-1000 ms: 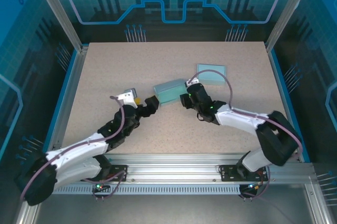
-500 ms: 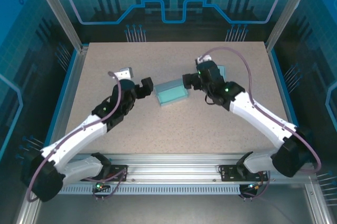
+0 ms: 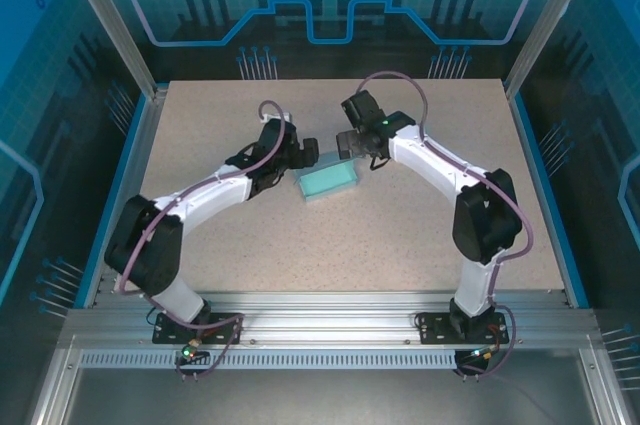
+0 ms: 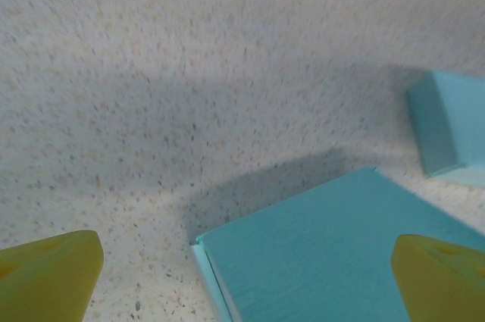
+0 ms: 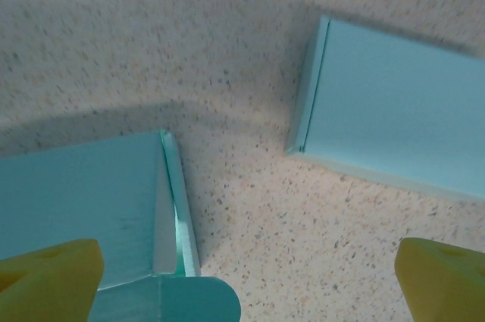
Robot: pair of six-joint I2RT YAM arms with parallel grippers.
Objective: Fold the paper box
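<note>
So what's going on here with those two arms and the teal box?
The teal paper box to be folded lies on the table. The left end effector and the right end effector hover open over it from either side, neither holding it. A second teal box sits apart from it on the table.

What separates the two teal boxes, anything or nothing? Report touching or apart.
Apart. The right wrist view plainly shows a strip of bare table between the tabbed box and the other box; their edges do not meet.
</note>
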